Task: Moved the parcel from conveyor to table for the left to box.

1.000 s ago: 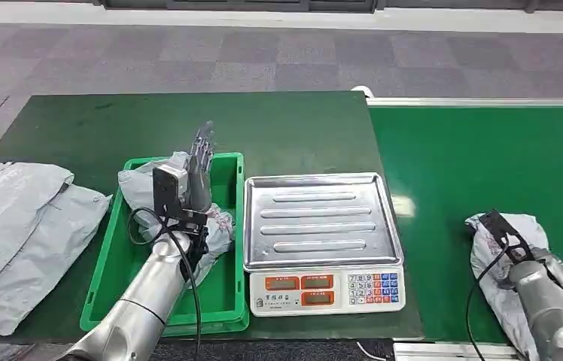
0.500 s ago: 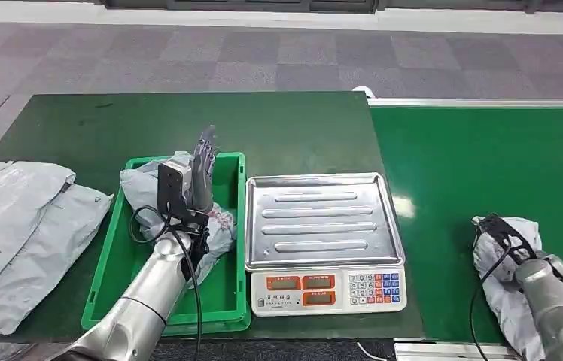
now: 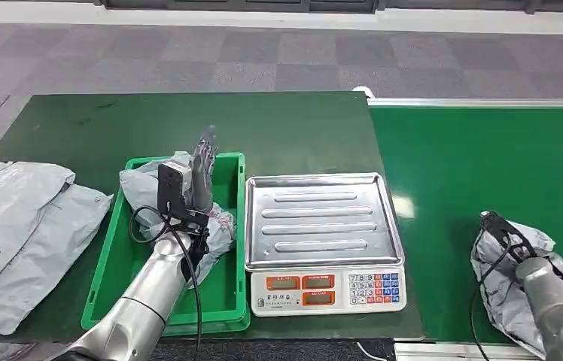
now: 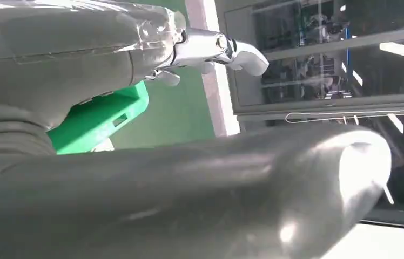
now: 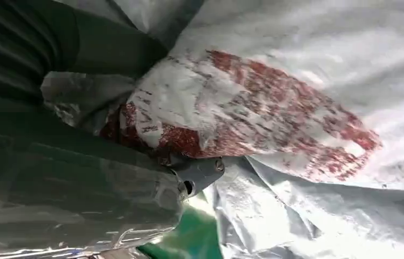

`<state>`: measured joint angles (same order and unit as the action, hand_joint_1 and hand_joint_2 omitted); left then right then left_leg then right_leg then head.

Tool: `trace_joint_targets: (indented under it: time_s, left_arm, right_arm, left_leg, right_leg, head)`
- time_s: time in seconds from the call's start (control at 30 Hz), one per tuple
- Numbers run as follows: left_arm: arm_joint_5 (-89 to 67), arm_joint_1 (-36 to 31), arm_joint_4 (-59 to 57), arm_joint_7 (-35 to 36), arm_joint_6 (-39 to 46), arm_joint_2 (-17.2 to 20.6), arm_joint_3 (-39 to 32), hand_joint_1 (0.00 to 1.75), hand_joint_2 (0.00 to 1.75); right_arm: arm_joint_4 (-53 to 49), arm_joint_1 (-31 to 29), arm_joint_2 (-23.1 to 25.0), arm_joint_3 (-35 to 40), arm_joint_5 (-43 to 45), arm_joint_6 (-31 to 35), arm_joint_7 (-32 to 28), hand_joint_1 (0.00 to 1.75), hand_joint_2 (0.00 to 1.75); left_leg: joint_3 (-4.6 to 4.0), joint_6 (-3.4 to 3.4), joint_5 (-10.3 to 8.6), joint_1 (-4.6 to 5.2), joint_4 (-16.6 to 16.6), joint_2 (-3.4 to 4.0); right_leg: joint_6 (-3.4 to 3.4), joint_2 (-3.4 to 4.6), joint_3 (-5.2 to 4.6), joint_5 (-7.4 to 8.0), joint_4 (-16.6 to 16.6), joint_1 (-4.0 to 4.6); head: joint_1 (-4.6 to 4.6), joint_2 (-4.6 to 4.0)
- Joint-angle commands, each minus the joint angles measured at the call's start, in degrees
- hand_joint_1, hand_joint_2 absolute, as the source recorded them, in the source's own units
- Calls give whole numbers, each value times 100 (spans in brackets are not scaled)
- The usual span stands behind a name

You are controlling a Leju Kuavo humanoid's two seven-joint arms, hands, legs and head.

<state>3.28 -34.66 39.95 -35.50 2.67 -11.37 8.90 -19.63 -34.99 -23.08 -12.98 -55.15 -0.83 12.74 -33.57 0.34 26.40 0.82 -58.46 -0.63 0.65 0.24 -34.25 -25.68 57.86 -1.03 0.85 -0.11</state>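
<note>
Right robot hand point(image 3: 528, 259) grips the parcel point(image 3: 506, 289) (grey); left robot hand point(image 3: 202, 167) spread, holding nothing.

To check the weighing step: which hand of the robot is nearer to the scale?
Left. The left hand is raised over the green bin right beside the scale; the right hand is on the conveyor parcel, farther away.

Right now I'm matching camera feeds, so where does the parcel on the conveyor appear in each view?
Head view: the grey parcel lies at lower right on the conveyor belt, under the right hand.
Right wrist view: parcel close up, red print.
Left wrist view: not in it.
Shared landmark: the belt.
</note>
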Motion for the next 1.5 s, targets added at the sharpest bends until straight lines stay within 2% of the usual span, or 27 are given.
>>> trace_joint_targets:
  time_s: [0.03,0.13,0.2,0.27,0.33,0.4,0.43,0.47,0.53,0.6,0.63,0.7,0.73,0.83,0.9,0.93,0.97,1.0,1.1,1.27,1.5]
  left_arm:
    - [138,-3,-140,-13,-48,124,-60,0,0]
    - [137,-7,-139,-13,-47,121,-59,0,0]
    - [71,-15,-139,-78,-19,124,-8,0,0]
    - [24,-29,-168,-121,12,127,7,0,0]
    - [43,-9,-164,-146,12,124,-18,0,0]
    - [75,36,-141,-188,6,112,-42,0,0]
    - [81,11,-185,-212,-12,67,-18,0,0]
    - [90,-81,-306,-272,-14,-6,32,0,0]
    - [124,-174,-359,-450,52,-106,92,0,0]
    - [-58,-188,-257,-450,279,-145,294,0,0]
    - [-110,-197,-263,-450,338,-164,366,0,175]
    - [-247,-208,-308,-450,470,-168,581,0,175]
    - [-301,-251,-376,-450,566,-196,658,0,175]
    - [-242,-345,-507,-450,567,-274,693,0,175]
    - [-132,-304,-426,-450,588,-232,736,0,175]
    - [-93,-268,-361,-450,577,-198,745,0,175]
    - [-38,-278,-371,-450,475,-187,741,0,175]
    - [5,-289,-385,-450,408,-184,735,0,175]
    - [12,-300,-395,-450,411,-183,742,0,175]
    - [15,-311,-407,-450,419,-190,745,0,175]
    - [15,-311,-407,-450,419,-190,745,0,175]
  right_arm:
    - [46,-342,324,-289,98,439,-684,175,175]
    - [50,-332,317,-291,98,438,-684,175,175]
    - [-29,-329,347,-364,136,596,-991,175,175]
    - [-242,-387,482,-644,497,671,-1773,175,175]
    - [-542,-348,581,-720,626,1029,-2231,175,175]
    - [-1245,-230,805,-1034,1190,1875,-3323,175,175]
    - [-1820,-34,925,-1214,1788,2086,-3802,175,175]
    - [-2814,353,1042,-1249,2476,2442,-4359,175,175]
    - [-4342,1050,1166,-1171,3290,2431,-4559,175,175]
    - [-6182,1744,1473,-1010,4210,2383,-5227,175,175]
    - [-6814,1950,1577,-835,4266,2484,-5146,175,175]
    - [-7788,2103,1632,-291,4164,2911,-5274,175,175]
    - [-8059,1985,1579,-57,4162,3142,-5274,175,175]
    - [-8069,1387,1361,375,4589,2933,-5168,175,175]
    - [-7599,786,1248,1021,4823,2215,-4714,175,175]
    - [-7246,474,1178,1448,4912,1497,-4335,175,175]
    - [-6890,179,1244,1718,5047,1058,-4193,175,175]
    - [-6536,-68,1312,1949,4954,911,-4105,175,175]
    - [-6394,-154,1364,2010,4903,945,-4123,175,175]
    - [-6378,-90,1335,2003,4886,980,-4176,175,175]
    - [-6378,-90,1335,2003,4886,980,-4176,175,175]
  left_leg:
    - [10,-15,3,-8,9,39]
    - [5,-13,3,-6,5,28]
    - [4,-11,1,-7,3,18]
    - [1,-8,2,-5,2,18]
    - [6,-14,3,-7,6,37]
    - [4,-12,3,-7,6,38]
    - [7,-15,3,-7,9,44]
    - [-1,-10,1,-4,5,27]
    - [2,-17,-1,-10,11,20]
    - [-2,-16,0,-14,7,-7]
    - [3,-18,-1,-14,10,-14]
    - [-9,-16,5,-12,2,-33]
    - [-19,-10,2,-3,1,-25]
    - [-24,-19,13,-3,-9,1]
    - [-30,-13,6,-3,-10,3]
    - [-34,-8,3,2,-8,23]
    - [-29,-10,4,-1,-8,28]
    - [-31,-5,2,1,-6,30]
    - [-27,-13,0,-8,-2,88]
    - [-32,5,-32,-7,-2,11]
    - [-41,5,-38,-4,-3,-4]
  right_leg:
    - [-8,32,2,11,-13,8]
    - [-8,22,-1,7,-7,6]
    - [-7,13,0,5,-6,7]
    - [-5,14,-3,5,-4,5]
    - [-9,31,-3,11,-9,8]
    - [-8,33,-4,10,-8,7]
    - [-10,38,-4,12,-10,8]
    - [-7,24,-8,8,-4,4]
    - [-12,14,-2,8,-12,10]
    - [-11,-12,1,0,-12,14]
    - [-13,-20,3,-4,-13,14]
    - [-6,-34,-2,-12,-2,12]
    - [-1,-23,-16,-8,6,3]
    - [-8,0,-29,-14,19,2]
    - [-3,3,-36,-6,14,2]
    - [1,24,-45,2,15,-3]
    - [-1,28,-40,4,11,0]
    - [2,32,-39,6,11,-2]
    - [-1,83,-36,33,2,6]
    - [5,1,-33,32,-2,8]
    - [7,-1,-34,31,1,3]
  head:
    - [0,0]
    - [0,0]
    - [0,0]
    - [0,0]
    - [0,0]
    - [0,0]
    - [0,0]
    - [0,0]
    - [0,0]
    - [0,0]
    - [0,0]
    - [-2,0]
    - [0,0]
    - [0,0]
    - [0,0]
    - [0,0]
    - [0,0]
    - [-2,0]
    - [0,0]
    - [0,0]
    - [0,0]
